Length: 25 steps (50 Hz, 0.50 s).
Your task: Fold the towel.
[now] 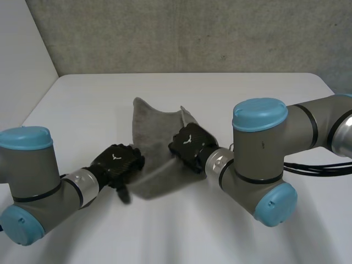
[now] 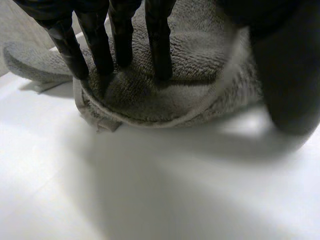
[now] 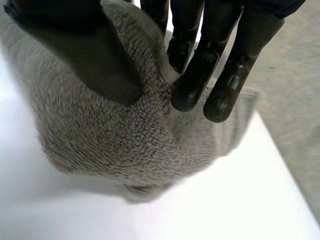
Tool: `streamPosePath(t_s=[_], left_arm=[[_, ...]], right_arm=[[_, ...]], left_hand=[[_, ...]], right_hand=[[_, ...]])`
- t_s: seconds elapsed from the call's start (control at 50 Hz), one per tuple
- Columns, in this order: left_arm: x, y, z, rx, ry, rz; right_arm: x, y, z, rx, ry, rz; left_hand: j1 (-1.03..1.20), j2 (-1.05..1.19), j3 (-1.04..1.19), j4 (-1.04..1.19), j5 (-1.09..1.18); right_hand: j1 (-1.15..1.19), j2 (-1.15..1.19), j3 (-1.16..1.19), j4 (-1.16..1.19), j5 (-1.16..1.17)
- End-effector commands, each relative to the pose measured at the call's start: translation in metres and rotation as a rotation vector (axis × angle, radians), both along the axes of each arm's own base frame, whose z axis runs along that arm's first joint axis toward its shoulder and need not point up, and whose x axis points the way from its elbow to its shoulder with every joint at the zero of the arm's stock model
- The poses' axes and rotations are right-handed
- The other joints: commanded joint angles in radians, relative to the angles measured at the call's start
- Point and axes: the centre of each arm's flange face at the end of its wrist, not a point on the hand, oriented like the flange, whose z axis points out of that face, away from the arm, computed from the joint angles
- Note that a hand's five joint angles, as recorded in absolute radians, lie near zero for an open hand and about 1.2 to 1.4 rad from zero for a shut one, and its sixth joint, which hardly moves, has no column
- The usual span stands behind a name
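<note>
towel (image 1: 154, 126): plain grey | table (image 1: 99, 99): white | left hand (image 1: 116, 162): black | right hand (image 1: 190, 144): black | wall (image 1: 192, 33): speckled grey

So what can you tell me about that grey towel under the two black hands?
The towel is grey, fluffy terry with a flat hemmed border, lying rumpled on the white table between the arms. Its far part stands up in a curved flap. The left hand presses straight fingers onto it near a rounded edge; the right hand pinches a raised ridge of it between thumb and fingers.
</note>
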Motion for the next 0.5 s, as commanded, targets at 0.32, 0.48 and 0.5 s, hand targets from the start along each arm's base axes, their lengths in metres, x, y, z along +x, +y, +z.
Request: streamPosePath(t_s=[0.32,0.48,0.5], left_arm=[[-0.012,-0.027,0.005,-0.091,0.043,0.007],[-0.024,-0.071,0.045,-0.172,0.203,0.082],[-0.024,-0.071,0.045,-0.173,0.203,0.082]], right_arm=[[-0.019,-0.010,0.038,-0.082,-0.070,-0.131],[-0.008,-0.043,0.075,-0.223,-0.176,-0.221],[-0.004,-0.051,0.088,-0.268,-0.214,-0.233]], left_hand=[[0.985,0.988,0.989,0.992,0.986],[1.059,1.063,1.063,1.067,1.061],[1.059,1.063,1.063,1.067,1.061]], right_hand=[[0.116,0.137,0.135,0.133,0.120],[0.116,0.137,0.135,0.133,0.120],[0.116,0.137,0.135,0.133,0.120]])
